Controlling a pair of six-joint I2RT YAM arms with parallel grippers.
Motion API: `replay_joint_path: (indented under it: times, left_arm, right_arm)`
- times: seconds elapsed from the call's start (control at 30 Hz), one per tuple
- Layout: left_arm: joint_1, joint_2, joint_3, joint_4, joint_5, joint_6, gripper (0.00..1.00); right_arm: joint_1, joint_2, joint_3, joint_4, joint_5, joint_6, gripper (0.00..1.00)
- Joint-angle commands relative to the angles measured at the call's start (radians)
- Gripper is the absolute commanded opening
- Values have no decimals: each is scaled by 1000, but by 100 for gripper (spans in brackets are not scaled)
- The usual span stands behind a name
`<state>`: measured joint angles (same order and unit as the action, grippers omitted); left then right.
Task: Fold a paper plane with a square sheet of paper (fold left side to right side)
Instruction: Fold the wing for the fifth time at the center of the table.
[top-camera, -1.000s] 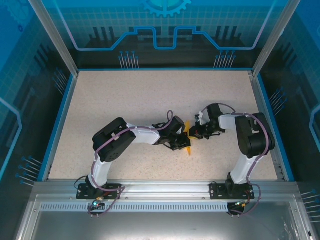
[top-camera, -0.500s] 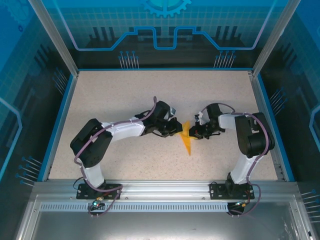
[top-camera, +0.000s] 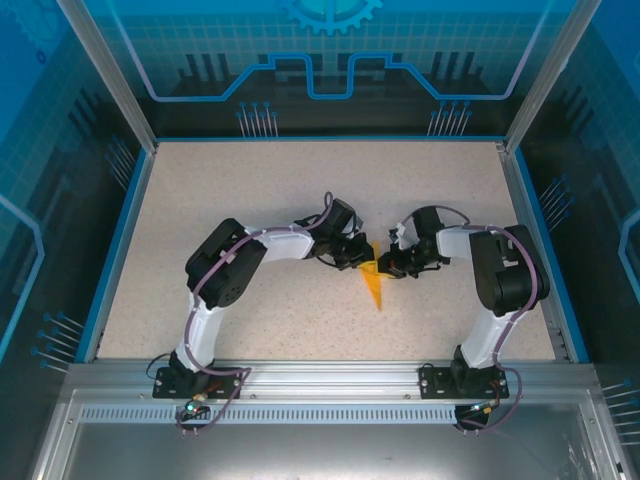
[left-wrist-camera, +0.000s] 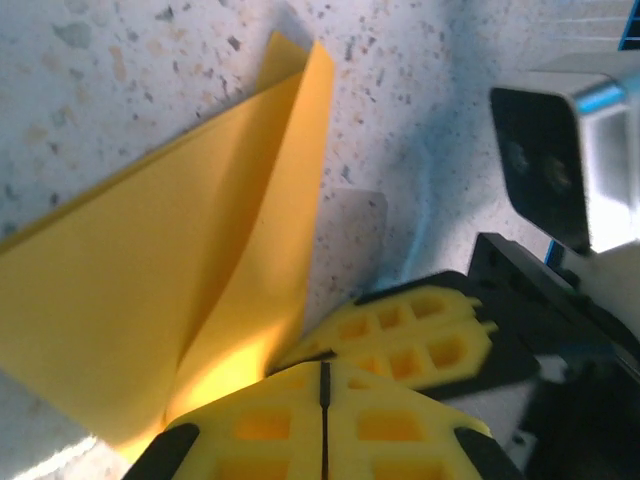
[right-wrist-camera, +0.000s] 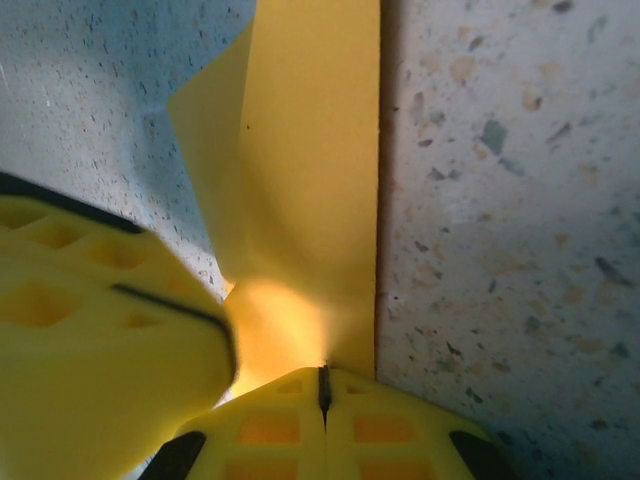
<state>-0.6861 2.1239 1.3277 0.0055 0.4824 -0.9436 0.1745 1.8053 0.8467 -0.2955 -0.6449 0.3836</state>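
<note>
Paper plane (top-camera: 374, 284) touched by L fingers (left-wrist-camera: 262, 432) & R fingers (right-wrist-camera: 392, 430), both closed; pinch unclear.

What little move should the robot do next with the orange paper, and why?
Probably slide the shut left gripper along the folded orange paper to press it flat: its upper flap gapes off the lower layer, while the shut right gripper sits at the paper's end, likely pinning it.
</note>
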Motion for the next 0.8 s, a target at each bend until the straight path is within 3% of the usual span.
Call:
replay_joint_path:
  times: [0.0,0.17,0.43,0.57,0.77]
  left_arm:
    - [-2,38,32,-7,32,-4,7]
    - [-1,65,28,-49,19,16,7]
    - [-2,97,-12,-102,-34,25,5]
    - [-2,99,-16,-112,-45,31,4]
    - [-2,95,-12,-119,-49,32,4]
  right_arm:
    - [33,8,-5,-38,79,-18,1]
    - [34,-43,-11,-8,40,-17,2]
    - [29,-267,-18,-85,14,-33,8]
    - [28,-346,-109,-80,-108,2,7]
    - [65,-329,-242,58,-246,110,6]
